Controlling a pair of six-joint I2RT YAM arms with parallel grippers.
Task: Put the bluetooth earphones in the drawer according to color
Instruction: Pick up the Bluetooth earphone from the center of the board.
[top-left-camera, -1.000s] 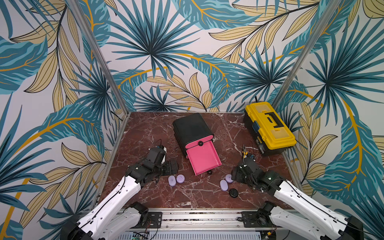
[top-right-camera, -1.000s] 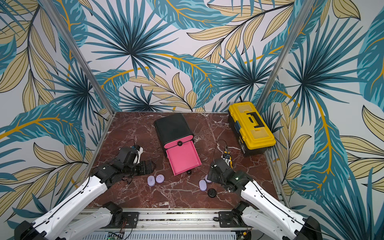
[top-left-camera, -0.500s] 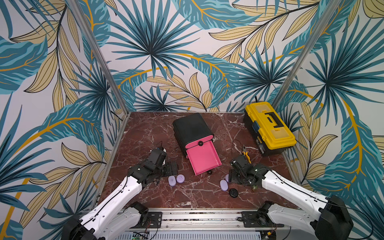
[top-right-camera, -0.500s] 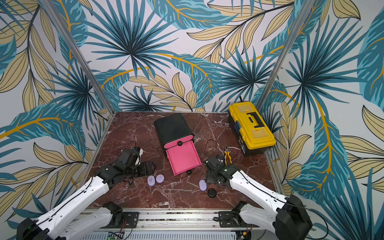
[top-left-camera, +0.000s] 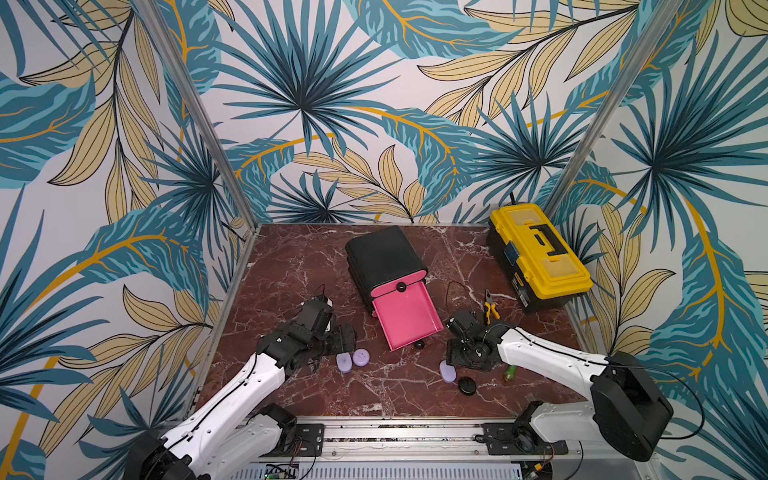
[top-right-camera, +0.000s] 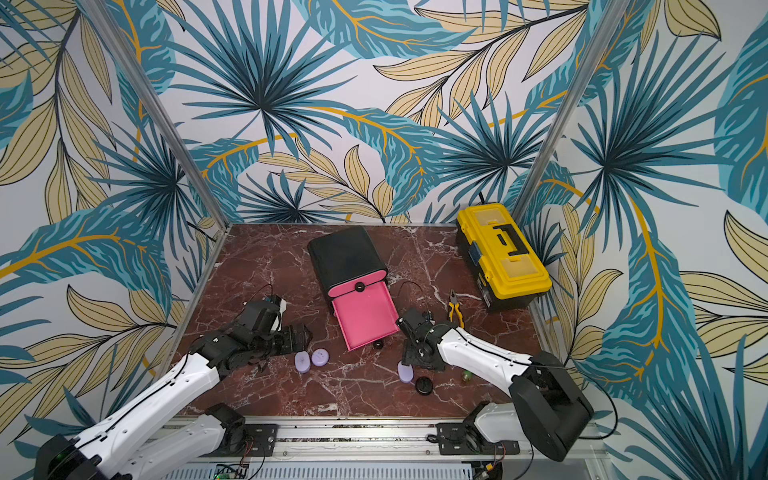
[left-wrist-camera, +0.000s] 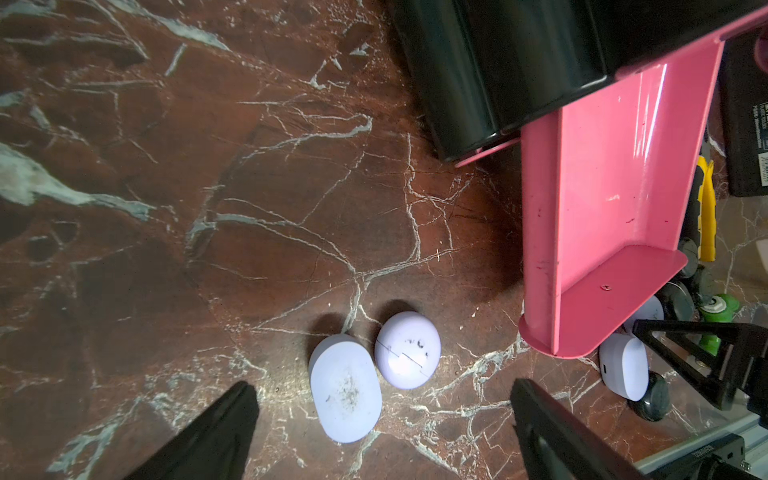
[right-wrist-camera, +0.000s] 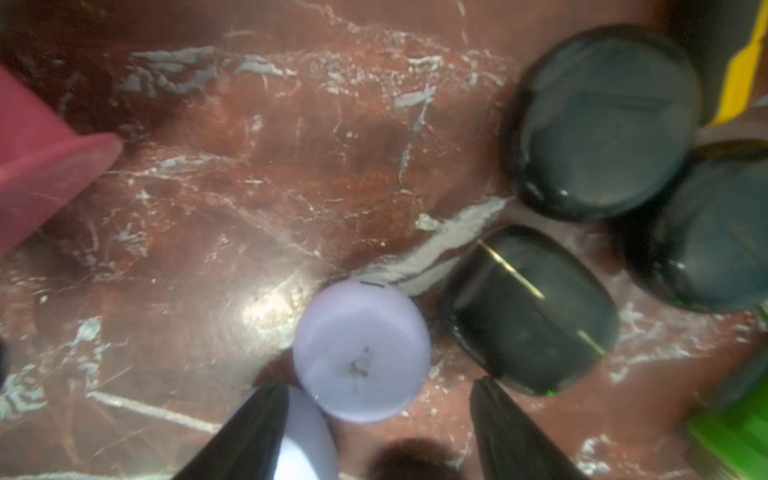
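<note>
The drawer cabinet (top-left-camera: 384, 259) (top-right-camera: 345, 255) is black, with one pink drawer (top-left-camera: 409, 322) (top-right-camera: 365, 318) (left-wrist-camera: 602, 199) pulled out and bare inside. Two lilac earphone cases (top-left-camera: 344, 363) (top-left-camera: 360, 357) lie left of it. My left gripper (top-left-camera: 345, 337) (left-wrist-camera: 380, 388) is open just behind them, and the oval case (left-wrist-camera: 345, 388) and round case (left-wrist-camera: 407, 350) lie between and ahead of its fingers. My right gripper (top-left-camera: 459, 358) (right-wrist-camera: 378, 386) hangs open over a round lilac case (right-wrist-camera: 361, 349), which sits at its fingertips untouched. Black cases (right-wrist-camera: 528, 307) (right-wrist-camera: 602, 120) lie beside it.
A yellow-and-black toolbox (top-left-camera: 540, 257) stands at the back right, with pliers (top-left-camera: 491, 309) in front of it. A green-handled tool (top-left-camera: 510, 372) lies under my right arm. Another lilac case (top-left-camera: 447, 371) and a black one (top-left-camera: 467, 385) lie near the front edge. A small black knob (top-left-camera: 419, 344) lies at the drawer's front.
My right gripper has swung left and down over the cluster of cases, and its jaws have narrowed a little. My left gripper has crept slightly closer to the two lilac cases.
</note>
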